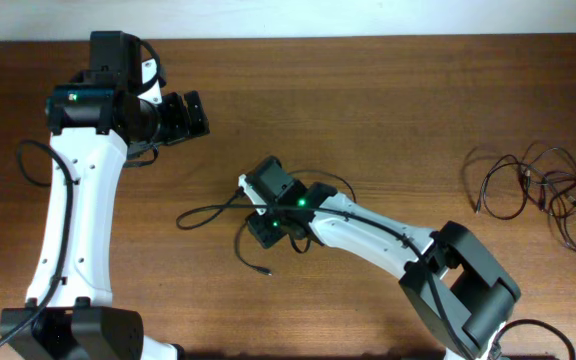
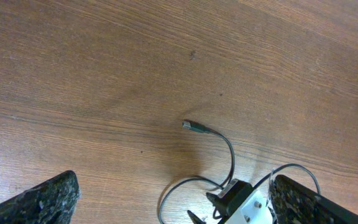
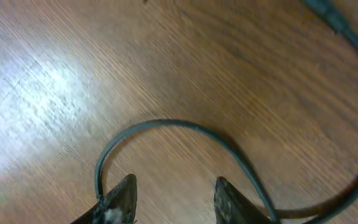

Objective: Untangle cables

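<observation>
Right jaws: partly apart, with bare desk (image 3: 173,186) showing between the fingers (image 3: 120,199) and nothing gripped. A loose cable (image 3: 166,122) arcs just ahead of the fingertips. One run drops past the outer side of one finger; whether it touches cannot be told.

Left jaws: wide apart, empty, above the desk and well clear of the cable.

The left wrist and overhead views show the cable's plug (image 2: 191,126). It lies ahead of the left jaws, and the cord curves back toward the right arm (image 2: 241,208).

Only the overhead view shows the tangled bundle (image 1: 543,190), well away from both jaws and near the desk edge. It also shows a green light (image 1: 299,204) just behind the right jaws.

Desk: brown wood grain, with glare in the right wrist view. A pale strip (image 1: 368,15) borders its far edge.
</observation>
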Tool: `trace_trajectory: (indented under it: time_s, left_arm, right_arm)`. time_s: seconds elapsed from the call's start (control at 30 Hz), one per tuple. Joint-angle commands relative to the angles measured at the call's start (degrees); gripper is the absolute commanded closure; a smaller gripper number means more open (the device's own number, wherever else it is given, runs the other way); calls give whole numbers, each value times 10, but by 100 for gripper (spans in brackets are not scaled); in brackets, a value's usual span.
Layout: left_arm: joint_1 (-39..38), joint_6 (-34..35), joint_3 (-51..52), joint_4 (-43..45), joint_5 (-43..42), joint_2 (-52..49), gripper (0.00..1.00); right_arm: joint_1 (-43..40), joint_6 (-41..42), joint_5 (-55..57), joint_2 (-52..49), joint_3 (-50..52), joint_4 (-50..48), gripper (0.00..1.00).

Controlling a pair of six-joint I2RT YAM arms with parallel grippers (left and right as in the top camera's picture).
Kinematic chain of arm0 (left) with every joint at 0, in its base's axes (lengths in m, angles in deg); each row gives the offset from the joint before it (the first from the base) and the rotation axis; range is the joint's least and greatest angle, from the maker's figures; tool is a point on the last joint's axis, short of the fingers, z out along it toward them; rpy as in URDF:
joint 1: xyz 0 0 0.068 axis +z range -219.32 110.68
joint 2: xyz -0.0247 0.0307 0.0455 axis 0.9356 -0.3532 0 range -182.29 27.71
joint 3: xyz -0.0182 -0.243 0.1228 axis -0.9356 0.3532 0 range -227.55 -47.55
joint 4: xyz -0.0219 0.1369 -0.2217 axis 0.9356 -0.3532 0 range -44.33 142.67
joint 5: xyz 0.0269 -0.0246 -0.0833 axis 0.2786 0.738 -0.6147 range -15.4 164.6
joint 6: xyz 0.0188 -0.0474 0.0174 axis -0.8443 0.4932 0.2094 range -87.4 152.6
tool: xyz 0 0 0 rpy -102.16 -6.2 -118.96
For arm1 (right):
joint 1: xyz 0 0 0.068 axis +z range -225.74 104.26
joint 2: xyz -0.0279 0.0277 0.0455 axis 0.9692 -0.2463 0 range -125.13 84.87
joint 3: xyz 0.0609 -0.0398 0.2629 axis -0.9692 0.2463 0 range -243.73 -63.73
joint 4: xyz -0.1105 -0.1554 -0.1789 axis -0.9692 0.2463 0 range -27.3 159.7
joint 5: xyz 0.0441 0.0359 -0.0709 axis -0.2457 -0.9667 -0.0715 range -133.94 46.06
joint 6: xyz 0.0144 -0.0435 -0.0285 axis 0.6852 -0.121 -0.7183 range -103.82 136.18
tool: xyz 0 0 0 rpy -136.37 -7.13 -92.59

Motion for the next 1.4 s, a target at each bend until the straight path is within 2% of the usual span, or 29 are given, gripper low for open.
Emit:
trace_trajectory:
  time_s: [0.0, 0.27, 0.6, 0.7, 0.83, 1.0, 1.13, 1.27, 1.37]
  left_arm:
    - [1, 2, -4, 1, 3, -1, 1]
    - [1, 2, -4, 1, 2, -1, 1]
    - [1, 2, -4, 1, 2, -1, 1]
    - [1, 2, -4, 1, 3, -1, 1]
    - [1, 2, -4, 1, 3, -1, 1]
    - [1, 2, -4, 1, 2, -1, 1]
    - [1, 2, -4, 1, 3, -1, 1]
    - [1, 2, -4, 1, 2, -1, 1]
    - [1, 2, -4, 1, 2, -1, 1]
  right_arm:
    - [4, -11, 23, -4, 3, -15, 57]
    - [4, -41, 39, -46, 3, -37, 52]
    - [4, -41, 54, -72, 3, -26, 53]
    - [4, -42, 120, -72, 3, -32, 47]
    - [4, -121, 139, -73, 3, -40, 47]
    - [4, -129, 108, -73, 11, -32, 58]
    - [4, -129, 106, -73, 15, -32, 80]
    - [4, -129, 106, -73, 15, -32, 86]
    - [4, -128, 106, -73, 15, -31, 86]
